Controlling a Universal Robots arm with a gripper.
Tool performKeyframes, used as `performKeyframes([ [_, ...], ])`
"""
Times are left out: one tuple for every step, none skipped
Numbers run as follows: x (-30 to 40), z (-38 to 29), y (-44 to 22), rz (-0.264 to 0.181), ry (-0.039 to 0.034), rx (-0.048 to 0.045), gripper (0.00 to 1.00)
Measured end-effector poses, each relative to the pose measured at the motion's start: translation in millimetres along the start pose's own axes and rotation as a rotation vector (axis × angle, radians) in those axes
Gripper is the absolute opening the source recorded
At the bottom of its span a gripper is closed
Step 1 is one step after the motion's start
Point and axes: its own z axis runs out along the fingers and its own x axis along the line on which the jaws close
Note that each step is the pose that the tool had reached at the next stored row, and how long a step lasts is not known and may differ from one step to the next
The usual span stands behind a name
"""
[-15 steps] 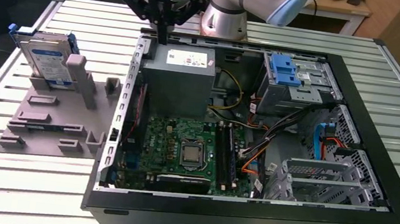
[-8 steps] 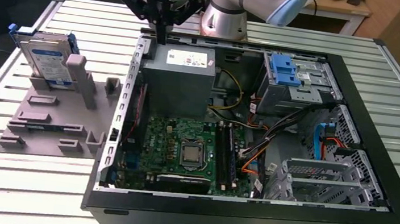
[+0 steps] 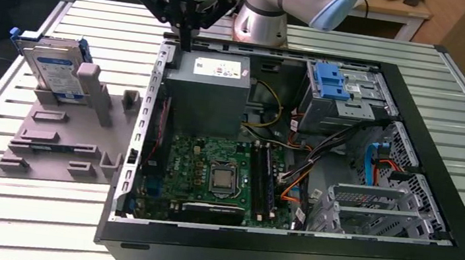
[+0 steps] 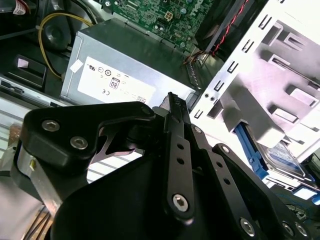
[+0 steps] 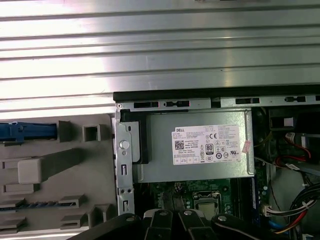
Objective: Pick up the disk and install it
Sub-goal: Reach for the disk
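Observation:
The disk (image 3: 52,68), a silver drive in a blue caddy, stands upright in a slot of the grey fixture block (image 3: 53,141) at the exterior view's left. Its blue edge is the disk (image 5: 25,131) in the first wrist view, and the disk (image 4: 282,152) lies behind grey fixture ribs in the second wrist view. My gripper (image 3: 188,35) hangs above the back left corner of the open computer case (image 3: 443,149), over the grey power supply (image 3: 210,94). The fingers are shut together with nothing between them, as the gripper (image 4: 172,100) (image 5: 172,216) shows in both wrist views.
The case lies open on a slatted metal table (image 3: 10,209), with the motherboard (image 3: 209,174), cables and a drive bay with a blue latch (image 3: 331,82) inside. The arm's base (image 3: 259,20) stands behind the case. The fixture block sits left of the case wall.

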Motion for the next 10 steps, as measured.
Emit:
performKeyframes([
  [0.2,0.0,0.0,0.000,0.0000,0.0000,0.11],
  [0.5,0.0,-0.1,0.000,0.0000,0.0000,0.11],
  [0.8,0.0,-0.1,0.000,0.0000,0.0000,0.11],
  [1.0,0.0,-0.1,0.000,0.0000,0.0000,0.11],
  [1.3,0.0,-0.1,0.000,0.0000,0.0000,0.11],
  [1.6,0.0,-0.1,0.000,0.0000,0.0000,0.11],
  [1.8,0.0,-0.1,0.000,0.0000,0.0000,0.11],
  [2.1,0.0,-0.2,0.000,0.0000,0.0000,0.11],
  [2.4,0.0,-0.2,0.000,0.0000,0.0000,0.11],
  [2.7,0.0,-0.2,0.000,0.0000,0.0000,0.11],
])
